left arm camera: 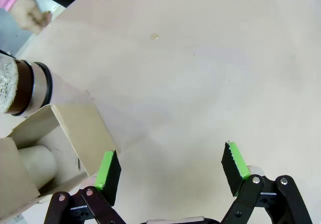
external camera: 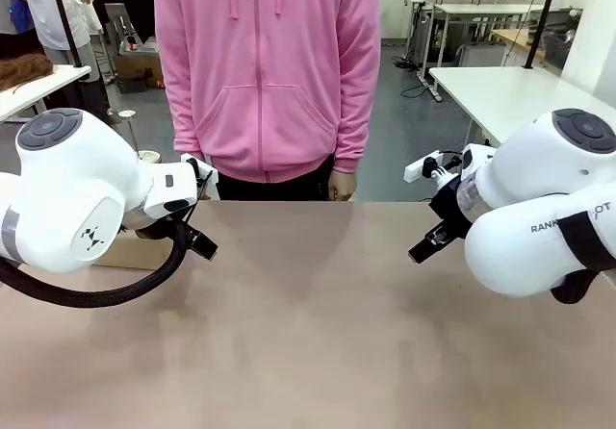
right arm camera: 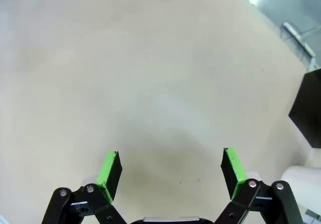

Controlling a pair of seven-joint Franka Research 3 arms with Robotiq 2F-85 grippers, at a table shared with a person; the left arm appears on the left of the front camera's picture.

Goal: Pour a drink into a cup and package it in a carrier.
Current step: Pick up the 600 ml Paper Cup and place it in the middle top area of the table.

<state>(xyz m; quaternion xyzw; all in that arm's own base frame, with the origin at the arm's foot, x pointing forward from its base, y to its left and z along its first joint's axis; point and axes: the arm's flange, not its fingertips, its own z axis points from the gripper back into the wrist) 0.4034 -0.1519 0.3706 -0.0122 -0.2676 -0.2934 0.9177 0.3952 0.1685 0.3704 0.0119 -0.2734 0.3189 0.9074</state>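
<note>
Where the carrier sits, a cup rests inside.

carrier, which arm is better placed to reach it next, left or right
Likely left: the carrier lies right beside the open left claw, on that arm's side of the table. The open right claw faces plain tabletop, with a black box at the picture's edge.

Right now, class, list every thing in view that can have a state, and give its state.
left gripper: open, empty, above the table beside the carrier.
right gripper: open, empty, above bare table.
carrier: top open, resting on the table.
jug: holds brown liquid, next to the carrier.
person's hand: curled, at the table's edge.
</note>
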